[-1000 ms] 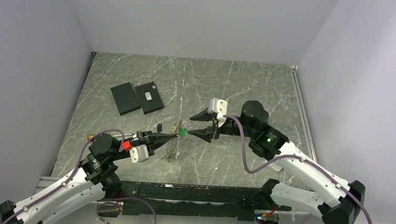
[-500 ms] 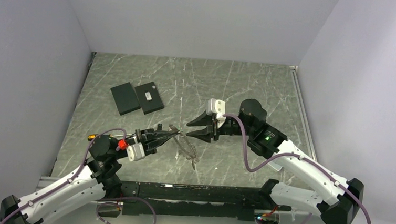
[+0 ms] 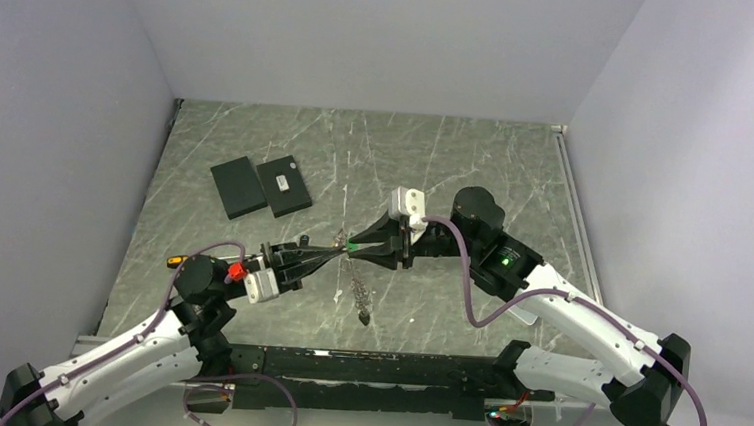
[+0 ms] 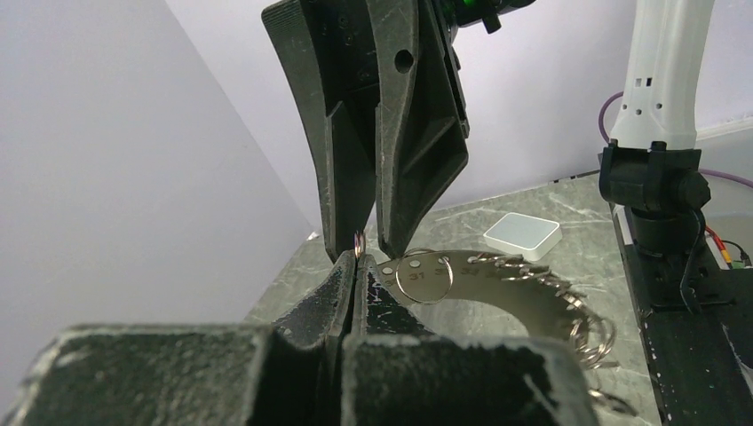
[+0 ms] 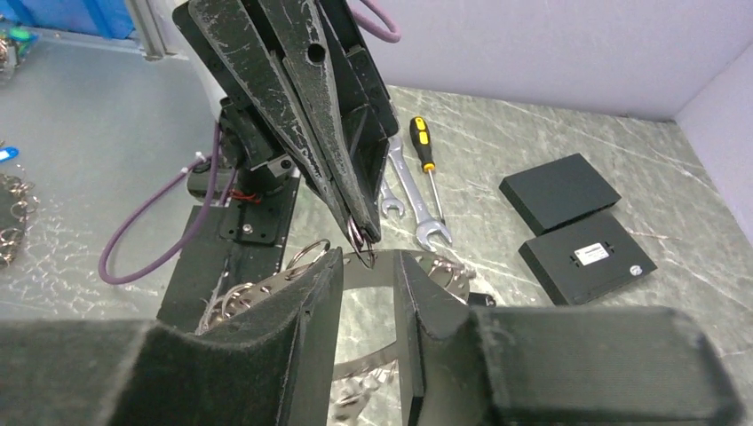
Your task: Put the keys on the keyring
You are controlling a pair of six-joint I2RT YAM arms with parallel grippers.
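Note:
My left gripper [image 3: 338, 253] is shut on the keyring [image 4: 358, 241], a small thin ring pinched at its tips above the table. A curved metal plate hangs down from the grip, with a green glint of light there. My right gripper [image 5: 368, 256] is open with a narrow gap. Its fingers [image 4: 417, 133] stand on either side of the ring without closing on it. The plate [image 4: 497, 284] with numbered holes and several rings hangs behind the ring. A small black piece [image 5: 480, 299] on the table may be one of the keys.
Two flat black plates [image 3: 260, 187] lie at the back left. Two wrenches [image 5: 407, 195] and a yellow-handled screwdriver [image 5: 424, 151] lie near the left arm's base. A small white square box [image 4: 522, 235] sits on the table by the right arm.
The right gripper has narrowed and moved left until its tips straddle the ring. The left gripper has lifted the ring, and the metal plate has swung as it hangs below.

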